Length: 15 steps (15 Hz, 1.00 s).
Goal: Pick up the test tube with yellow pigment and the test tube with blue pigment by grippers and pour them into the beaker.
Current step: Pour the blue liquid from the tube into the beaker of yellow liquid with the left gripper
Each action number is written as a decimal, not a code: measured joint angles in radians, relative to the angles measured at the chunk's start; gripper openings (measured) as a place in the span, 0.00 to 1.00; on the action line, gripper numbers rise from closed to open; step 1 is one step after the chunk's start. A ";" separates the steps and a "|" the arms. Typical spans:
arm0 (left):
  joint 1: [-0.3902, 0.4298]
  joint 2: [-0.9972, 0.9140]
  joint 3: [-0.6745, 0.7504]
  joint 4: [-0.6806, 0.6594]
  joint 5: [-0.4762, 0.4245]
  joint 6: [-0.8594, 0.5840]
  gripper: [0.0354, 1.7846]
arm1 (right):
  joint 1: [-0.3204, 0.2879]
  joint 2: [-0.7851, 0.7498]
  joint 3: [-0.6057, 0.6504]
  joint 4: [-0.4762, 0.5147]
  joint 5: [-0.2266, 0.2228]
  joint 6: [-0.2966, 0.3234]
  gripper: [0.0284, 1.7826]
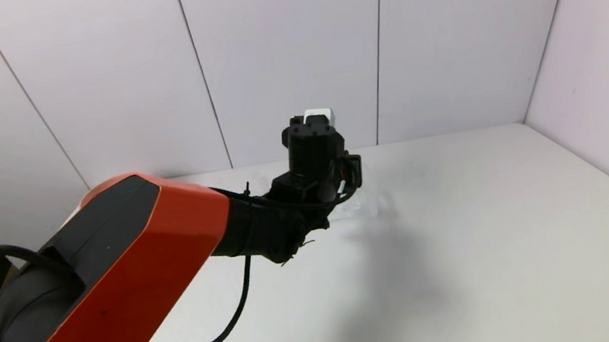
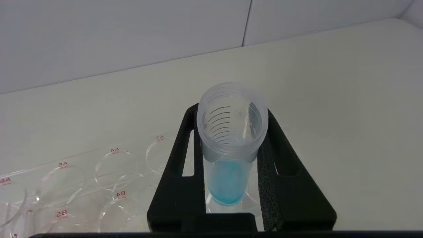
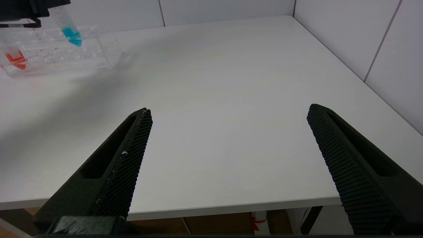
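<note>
Head view: the left arm reaches out over the white counter (image 1: 472, 242) toward its far edge, and the left pincer (image 1: 343, 189) is hidden behind its own wrist, above a faint clear rack (image 1: 367, 204). No beaker or yellow tube shows here.

Left wrist view: the left pincer (image 2: 231, 172) is clamped on the test tube with blue pigment (image 2: 229, 148), both fingers (image 2: 178, 185) pressing its sides just below the threaded, uncapped mouth. The blue liquid sits low in the tube. Beneath it lie the rack's (image 2: 82, 178) round, labelled wells. The tube looks light, stiff and smooth-walled, likely slippery, so a grip high on the body near the threads seems sound; being open, it should stay upright until it reaches the beaker.

Right wrist view: the right pincer (image 3: 228, 138) hangs near the counter's near edge, its fingers spread wide, holding nothing. Far off, the blue tube (image 3: 69, 31) hangs tilted over the rack (image 3: 59, 53), which also holds a red-liquid tube (image 3: 15, 59)
</note>
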 joint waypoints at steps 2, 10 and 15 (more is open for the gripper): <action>-0.003 -0.023 -0.008 0.024 0.004 0.001 0.24 | 0.000 0.000 0.000 0.000 0.000 0.000 0.96; -0.019 -0.088 -0.065 0.117 0.021 0.001 0.24 | 0.000 0.000 0.000 0.000 0.000 0.000 0.96; -0.016 -0.239 0.002 0.168 0.050 0.040 0.24 | 0.000 0.000 0.000 0.000 0.000 0.000 0.96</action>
